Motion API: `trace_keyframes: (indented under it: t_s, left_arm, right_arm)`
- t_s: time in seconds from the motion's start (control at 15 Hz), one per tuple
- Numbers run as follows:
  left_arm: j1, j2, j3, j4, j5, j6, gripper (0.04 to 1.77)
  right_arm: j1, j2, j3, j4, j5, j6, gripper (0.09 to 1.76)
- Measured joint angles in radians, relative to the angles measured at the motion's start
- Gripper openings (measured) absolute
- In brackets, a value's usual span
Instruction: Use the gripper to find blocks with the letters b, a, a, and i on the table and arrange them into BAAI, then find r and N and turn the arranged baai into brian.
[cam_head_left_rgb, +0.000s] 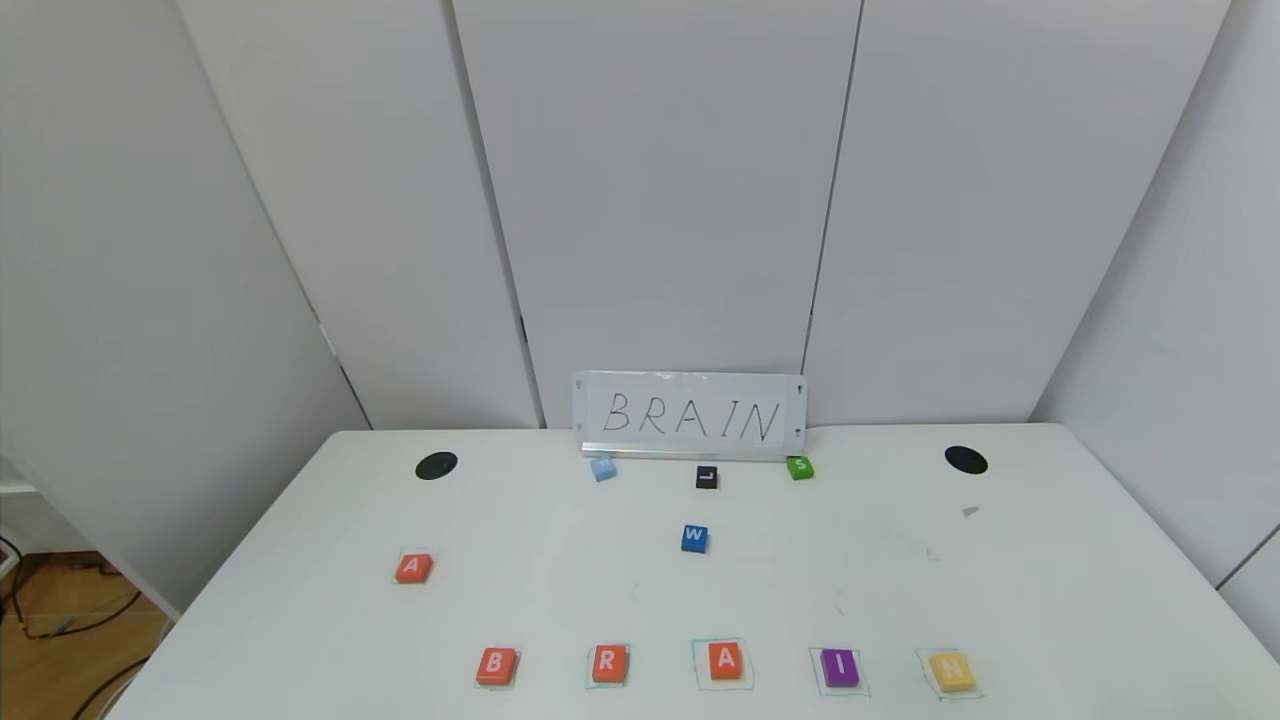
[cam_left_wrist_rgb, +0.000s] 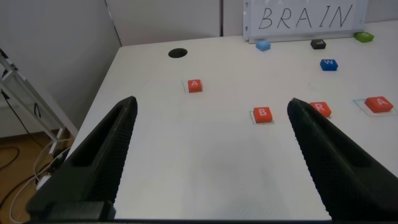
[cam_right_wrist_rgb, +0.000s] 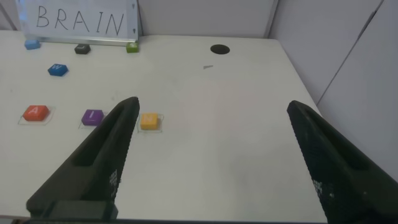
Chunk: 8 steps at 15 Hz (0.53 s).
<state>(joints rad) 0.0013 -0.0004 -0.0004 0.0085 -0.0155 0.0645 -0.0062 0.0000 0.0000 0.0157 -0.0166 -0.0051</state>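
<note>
- Row state: five blocks lie along the near edge of the desk (cam_head_left_rgb: 1050, 560), reading from the robot's left B (cam_head_left_rgb: 496, 666), R (cam_head_left_rgb: 609, 664), A (cam_head_left_rgb: 726, 661), I (cam_head_left_rgb: 840, 667), N (cam_head_left_rgb: 952, 672). This matches the sign (cam_head_left_rgb: 690, 416) at the back, which reads BRAIN.
- Spare block: the second A (cam_head_left_rgb: 413, 568) lies apart, farther back on the left, clear of the row.
- Distractors: the blue W (cam_head_left_rgb: 694, 538), black block (cam_head_left_rgb: 707, 477), green S (cam_head_left_rgb: 800, 467) and pale blue block (cam_head_left_rgb: 603, 468) lie near the sign.
- Left gripper (cam_left_wrist_rgb: 211, 155): fingers spread wide, holding nothing, raised above the desk's left side, short of B.
- Right gripper (cam_right_wrist_rgb: 211, 155): fingers spread wide, empty, raised above the right side, near N.
- Judgement: the row appears complete.
- Risk: any low sweep by either arm could push B or N out of its green square (cam_head_left_rgb: 948, 674), since the flat blocks slide easily.
- Risk: N's pale letter is faint; a misread could trigger a needless regrasp.
</note>
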Motion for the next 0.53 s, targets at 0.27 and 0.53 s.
trace_keyframes:
  t_s: [0.27, 0.53]
  left_arm:
    - [0.0, 0.0, 0.0, 0.0, -0.004, 0.005, 1.72]
    - [-0.001, 0.0, 0.0, -0.001, 0.0, -0.003, 1.72]
  right_arm:
    - [0.0, 0.0, 0.0, -0.002, 0.001, -0.003, 1.71]
    - [0.0, 0.0, 0.0, -0.002, 0.001, -0.004, 1.71]
